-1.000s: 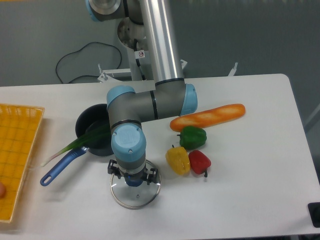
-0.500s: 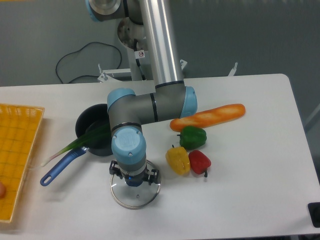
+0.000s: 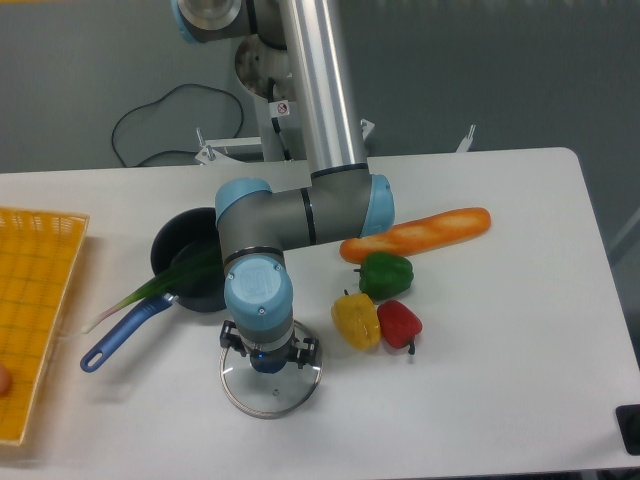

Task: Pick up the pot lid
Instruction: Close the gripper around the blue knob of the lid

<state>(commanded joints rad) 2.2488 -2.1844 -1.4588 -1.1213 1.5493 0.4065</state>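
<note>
One round glass lid [image 3: 274, 397] lies flat on the table [image 3: 500, 400], and its near edge looks free. Its blue knob [image 3: 267, 364] sticks up in the middle. The gripper [image 3: 268, 349] is right over it, fingers wide apart, one on each side of the knob. Nothing looks pinched, so I think the next job is to get low enough and squeeze.

The knob is small and looks smooth. If the fingers squeeze too high, they may get just the top, and the lid could slip out and bang down. If they go too low, the tips could push on the glass. If the knob is not quite in the middle, one finger could touch first and make the lid slide or tip. I cannot tell how deep the fingers are next to the knob.

The yellow pepper [image 3: 356, 321] is very near the lid's edge, with the red pepper [image 3: 399, 326] beside it. A tipped or swinging lid could bump them and make them roll. Going straight up first would be safest.

A bit farther back, the pan [image 3: 176, 241] has a leek [image 3: 150, 287] across it, close by the arm [image 3: 258, 285]. A sideways move that way could knock the leek off.
</note>
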